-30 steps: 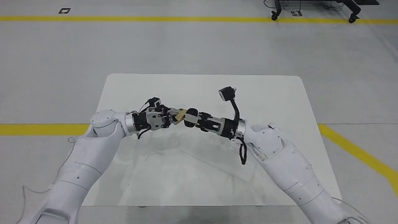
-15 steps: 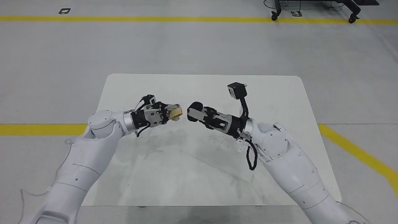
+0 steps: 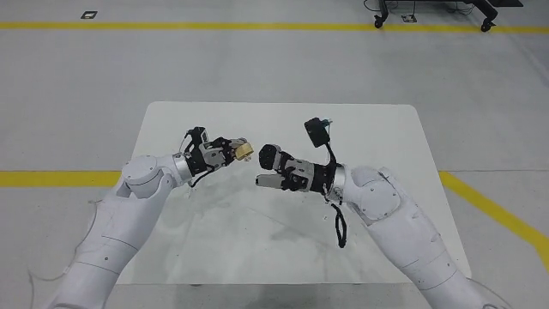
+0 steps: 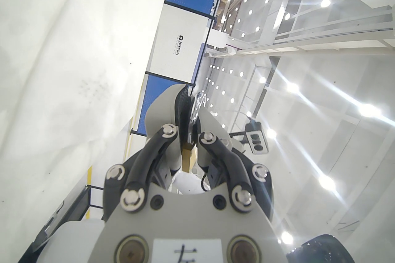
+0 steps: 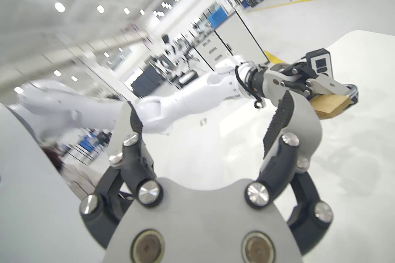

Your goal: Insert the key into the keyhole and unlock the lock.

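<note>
Right hand withdrawn, fingers spread; left hand clamps lock.

Left claw clamped, right claw spread, facing it

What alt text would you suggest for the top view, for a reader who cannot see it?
The left gripper holds a brass lock above a white table, and the right gripper, open and empty, faces it across a small gap. Yellow lines cross the grey floor.
</note>
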`<state>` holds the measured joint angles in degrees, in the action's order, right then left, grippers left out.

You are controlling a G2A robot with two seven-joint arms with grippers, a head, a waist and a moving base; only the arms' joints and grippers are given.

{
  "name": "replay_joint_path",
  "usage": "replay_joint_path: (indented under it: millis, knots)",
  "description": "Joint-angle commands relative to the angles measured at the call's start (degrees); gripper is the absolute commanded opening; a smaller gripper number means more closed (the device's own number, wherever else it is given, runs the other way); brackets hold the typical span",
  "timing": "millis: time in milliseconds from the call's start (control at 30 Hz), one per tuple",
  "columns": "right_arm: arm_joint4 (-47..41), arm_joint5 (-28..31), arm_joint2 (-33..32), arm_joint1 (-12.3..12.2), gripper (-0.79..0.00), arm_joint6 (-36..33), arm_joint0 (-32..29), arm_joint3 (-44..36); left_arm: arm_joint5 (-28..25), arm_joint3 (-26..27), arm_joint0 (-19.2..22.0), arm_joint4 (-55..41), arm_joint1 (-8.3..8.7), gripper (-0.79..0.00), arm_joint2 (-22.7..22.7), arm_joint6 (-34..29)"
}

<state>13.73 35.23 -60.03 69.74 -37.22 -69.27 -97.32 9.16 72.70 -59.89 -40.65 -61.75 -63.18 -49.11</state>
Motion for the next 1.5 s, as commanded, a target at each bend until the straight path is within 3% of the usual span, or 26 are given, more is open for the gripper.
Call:
replay_joint_path:
  millis: [0, 67, 100, 167, 233, 333, 500, 767, 1133, 1333, 1467]
  knots:
    - [11.14, -0.14, 0.97, -0.13, -0.185, 0.25, -0.97, -2.71, -0.01, 0.37, -0.15, 0.23, -0.05, -0.785, 0.01, 0.38]
    - [20.22, -0.58, 1.62, -0.23, -0.249, 2.09, -1.72, -4.46, -0.07, 0.54, -0.14, 0.67, -0.10, -0.785, 0.02, 0.79]
    - [25.40, -0.80, 1.91, -0.26, -0.428, 3.55, -1.99, -5.54, -0.07, 0.59, -0.13, 1.05, -0.12, -0.785, 0.02, 1.10]
    - [39.32, -2.88, 2.94, -0.37, -0.486, 6.72, -2.85, -8.20, 0.03, 0.68, -0.17, 1.34, -0.17, -0.785, -0.01, 1.59]
    - [51.46, -6.58, 3.85, -0.41, -0.517, 11.54, -4.03, -10.47, -0.01, 0.87, -0.18, 2.20, -0.19, -0.785, 0.01, 2.19]
    - [65.27, -11.39, 6.04, -0.47, -0.493, 16.88, -5.83, -11.79, -0.36, 1.23, -0.30, 4.15, -0.18, -0.785, 0.04, 3.44]
    - [83.55, -20.31, 10.49, 0.05, -0.462, 15.39, -5.02, -10.45, -0.33, 1.78, -0.88, 4.80, -0.18, -0.785, -0.44, 4.19]
    - [92.91, -24.34, 15.68, 1.70, -0.419, 12.54, -1.40, -7.81, 0.25, 2.28, -1.23, 5.34, -0.28, -0.785, -0.57, 3.61]
    - [94.51, -26.21, 18.11, 3.54, -0.462, 11.14, 0.43, -5.11, 0.78, 1.97, -1.07, 5.52, -0.50, -0.785, -0.85, 3.07]
    - [95.13, -26.69, 18.29, 4.17, -0.539, 10.95, 0.74, -4.56, 1.05, 1.88, -1.07, 5.66, -0.59, -0.785, -0.99, 2.88]
    - [95.41, -27.28, 18.15, 4.55, -0.696, 10.83, 0.71, -4.34, 1.06, 1.93, -1.13, 5.94, -0.64, -0.785, -1.06, 2.76]
